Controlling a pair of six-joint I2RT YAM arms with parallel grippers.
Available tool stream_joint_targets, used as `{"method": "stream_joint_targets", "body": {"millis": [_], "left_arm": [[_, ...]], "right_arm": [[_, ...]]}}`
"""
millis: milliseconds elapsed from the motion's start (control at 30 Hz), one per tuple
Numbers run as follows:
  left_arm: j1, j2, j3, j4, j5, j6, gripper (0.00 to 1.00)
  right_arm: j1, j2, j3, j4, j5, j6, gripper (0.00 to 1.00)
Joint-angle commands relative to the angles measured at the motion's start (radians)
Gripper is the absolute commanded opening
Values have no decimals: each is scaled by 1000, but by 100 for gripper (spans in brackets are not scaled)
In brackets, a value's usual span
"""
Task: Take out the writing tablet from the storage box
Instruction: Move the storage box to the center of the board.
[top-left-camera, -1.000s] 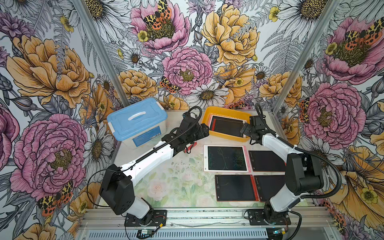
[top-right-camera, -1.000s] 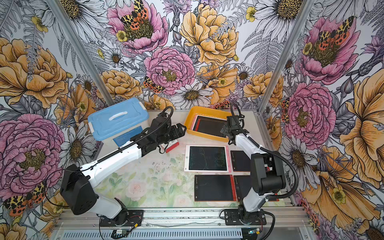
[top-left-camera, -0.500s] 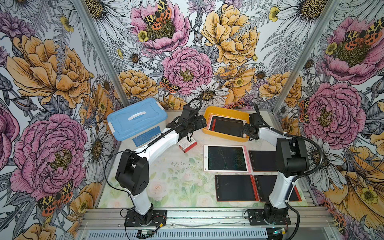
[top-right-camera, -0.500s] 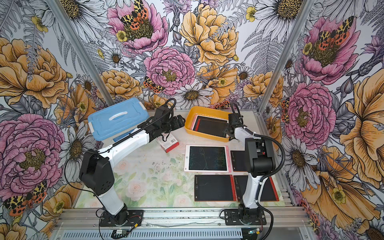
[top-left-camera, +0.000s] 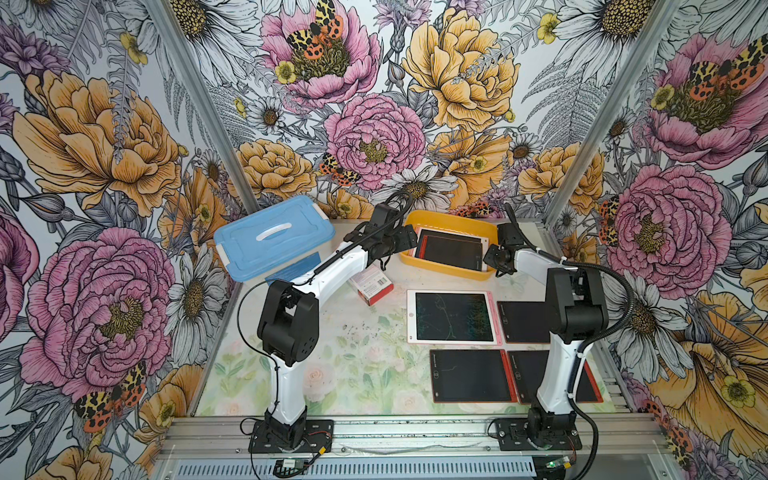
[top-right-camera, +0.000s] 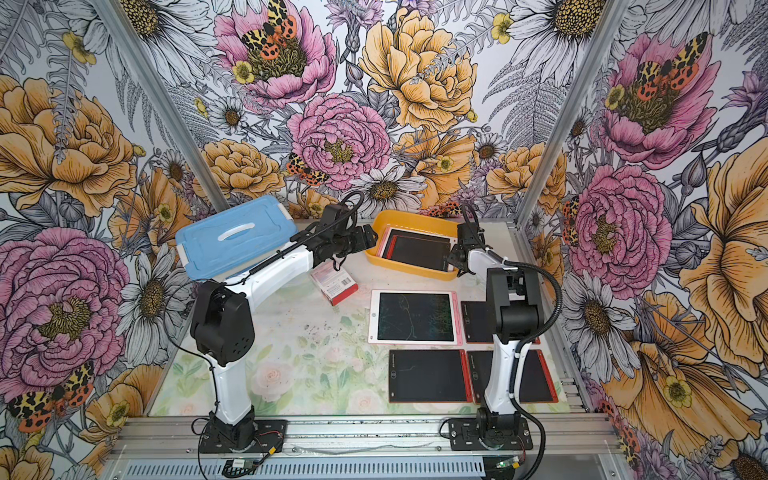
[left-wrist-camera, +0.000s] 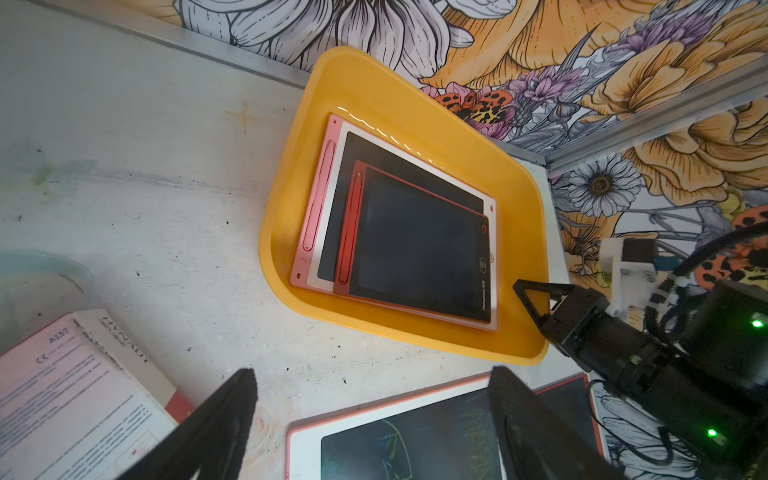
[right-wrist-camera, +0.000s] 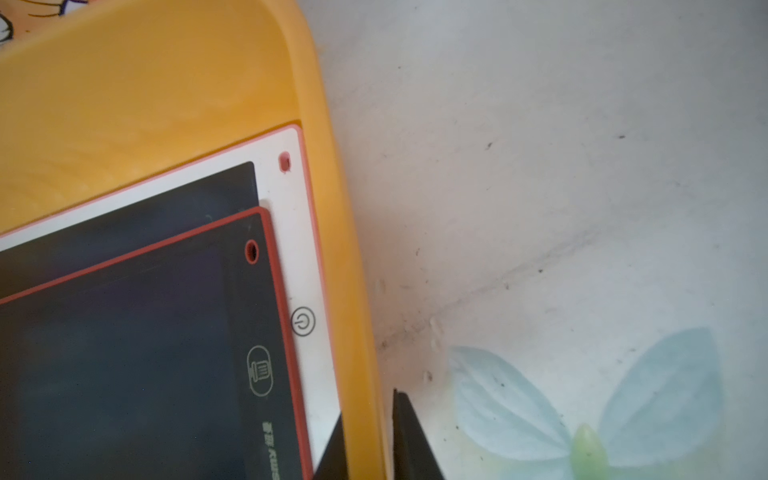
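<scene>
Right tool (right-wrist-camera: 368, 419) is pinched narrow on the storage box (top-left-camera: 451, 220) rim at its 4 o'clock corner, apparently anchoring it. Left tool (left-wrist-camera: 372, 376) stands wide and empty off the box's 9 o'clock side. Red-framed writing tablet (left-wrist-camera: 419, 245) lies uppermost inside, on a white tablet (left-wrist-camera: 390, 166). Recommended: left tool takes the red frame edge only, lifting level.

The storage box (top-left-camera: 449, 218) (top-right-camera: 409, 218), a shallow yellow-orange bin with rounded corners, a flared rim and no lid, sits flat at about one o'clock on the tabletop (top-left-camera: 353, 353), at its far end. Two tablets lie stacked inside, dark screens up. The red-framed writing tablet (top-left-camera: 451, 251) (left-wrist-camera: 419, 241) is on top, shifted toward five o'clock. Under it is a larger white-framed writing tablet (left-wrist-camera: 399, 162) (right-wrist-camera: 299, 249), its pink edge at nine o'clock.
</scene>
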Motion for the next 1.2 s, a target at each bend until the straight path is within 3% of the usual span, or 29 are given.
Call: {"method": "stream_joint_targets", "body": {"millis": [0,633,1167], "left_arm": [[9,51,77,-55,41,73,89],[76,435,526,-223,-7,200,91],[116,591,628,-246,-81,206,92]], "right_arm": [[31,33,73,25,-17,4,14],[133,167,275,25,-44,-105,8],[212,240,397,26,-83,-153,8]]}}
